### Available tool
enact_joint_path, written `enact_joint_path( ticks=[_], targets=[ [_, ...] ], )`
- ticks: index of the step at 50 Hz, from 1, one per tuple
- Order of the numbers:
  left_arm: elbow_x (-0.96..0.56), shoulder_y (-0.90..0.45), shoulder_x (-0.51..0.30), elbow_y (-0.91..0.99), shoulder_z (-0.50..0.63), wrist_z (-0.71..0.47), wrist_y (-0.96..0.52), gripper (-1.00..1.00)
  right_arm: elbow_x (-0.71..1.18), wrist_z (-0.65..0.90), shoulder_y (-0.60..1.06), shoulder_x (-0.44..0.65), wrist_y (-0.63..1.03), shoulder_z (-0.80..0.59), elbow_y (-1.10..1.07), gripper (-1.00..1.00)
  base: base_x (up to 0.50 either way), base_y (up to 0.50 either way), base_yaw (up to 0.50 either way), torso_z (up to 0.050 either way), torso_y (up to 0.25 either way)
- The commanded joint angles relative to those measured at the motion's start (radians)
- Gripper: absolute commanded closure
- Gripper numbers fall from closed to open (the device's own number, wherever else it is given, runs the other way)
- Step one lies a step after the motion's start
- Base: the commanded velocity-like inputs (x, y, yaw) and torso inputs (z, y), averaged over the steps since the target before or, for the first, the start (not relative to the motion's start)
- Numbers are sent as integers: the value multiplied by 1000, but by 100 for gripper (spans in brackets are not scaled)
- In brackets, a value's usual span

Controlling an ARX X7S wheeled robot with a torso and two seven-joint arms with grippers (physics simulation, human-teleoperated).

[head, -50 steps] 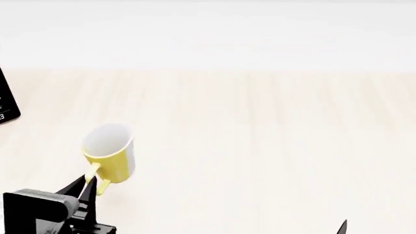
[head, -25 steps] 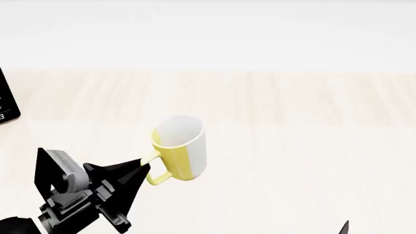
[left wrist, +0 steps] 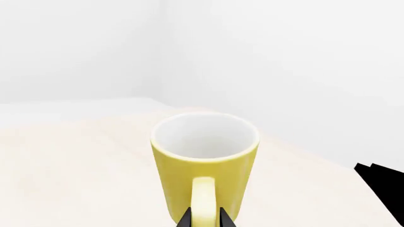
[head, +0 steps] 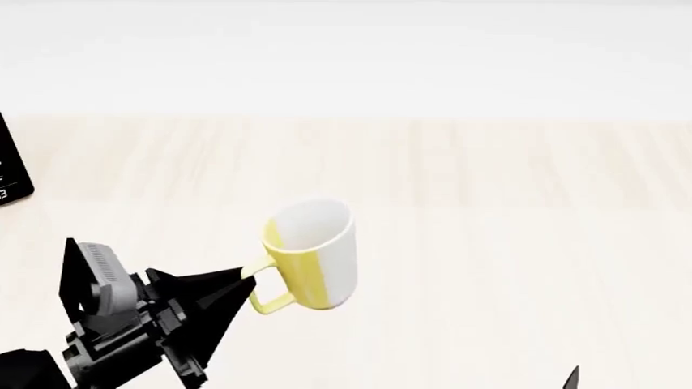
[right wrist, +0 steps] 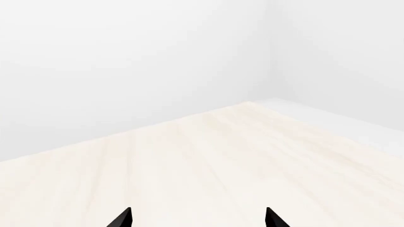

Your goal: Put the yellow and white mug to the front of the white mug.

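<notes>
Left wrist view: yellow and white mug (left wrist: 205, 163), centre frame, upright, its handle pinched between the left gripper (left wrist: 203, 218) tips at the bottom edge. Head view: same mug (head: 311, 261) left of centre above the table (head: 508, 243), probably lifted clear though contact is unclear; transport step in hand, white mug not visible, so the next move calls for locating it. Right wrist view: right gripper (right wrist: 198, 217) tips spread apart, empty, bottom edge.
</notes>
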Motion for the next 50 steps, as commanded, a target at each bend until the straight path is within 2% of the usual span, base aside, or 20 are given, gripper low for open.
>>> enact_joint_path(
  ticks=[1,8,15,23,32,50],
  targets=[
    [-42,-23,-2,-38,-2,56,-22,100,3,3,3,4,-2,-5,6,-100,0,0,0,0,0],
    [-22,-57,-19,-95,42,144,-34,100,3,5,2,6,-4,-8,6,-100,0,0,0,0,0],
    [121,-124,-31,-202,143,194,45,100,7,8,0,9,-5,-6,6,-100,0,0,0,0,0],
    [110,-151,-45,-221,135,210,37,100,9,11,-2,12,-7,-9,5,-100,0,0,0,0,1],
    [122,-97,-75,-116,168,223,32,100,14,15,-4,15,-9,-8,1,-100,0,0,0,0,0],
    [115,-57,-68,-105,189,267,63,100,17,21,-5,19,-14,-14,2,-100,0,0,0,0,0]
  ],
)
